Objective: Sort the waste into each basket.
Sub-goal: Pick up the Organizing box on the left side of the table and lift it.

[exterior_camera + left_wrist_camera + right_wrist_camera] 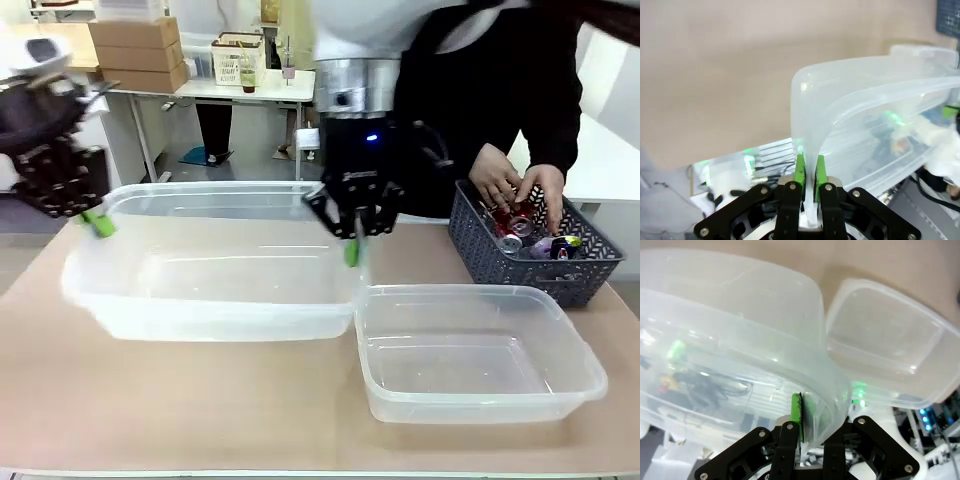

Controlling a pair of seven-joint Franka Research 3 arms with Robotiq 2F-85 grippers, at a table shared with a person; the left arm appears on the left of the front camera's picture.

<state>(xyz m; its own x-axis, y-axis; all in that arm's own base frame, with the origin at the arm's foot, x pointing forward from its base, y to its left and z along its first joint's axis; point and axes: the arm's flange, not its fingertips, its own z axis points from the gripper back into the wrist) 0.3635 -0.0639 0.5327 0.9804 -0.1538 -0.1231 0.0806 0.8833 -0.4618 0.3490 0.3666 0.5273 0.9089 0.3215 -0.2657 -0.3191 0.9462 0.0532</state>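
Observation:
A large see-through basket point(220, 270) hangs between my two grippers, just above the table. My left gripper point(100, 225) is shut on the rim of its left corner, and the left wrist view shows the green pads point(800, 170) pinching the thin wall point(865, 100). My right gripper point(350, 250) is shut on the rim of the right corner point(807, 405). A smaller clear basket point(480, 350) sits empty at the front right point(880, 335). The waste, red point(518, 218) and black-silver cans point(560, 245), lies in a dark lattice basket.
The dark blue-grey lattice basket point(480, 250) stands at the far right. Both of the person's hands point(495, 180) are reaching into it. Bare tan table point(200, 410) spreads in front of the clear baskets.

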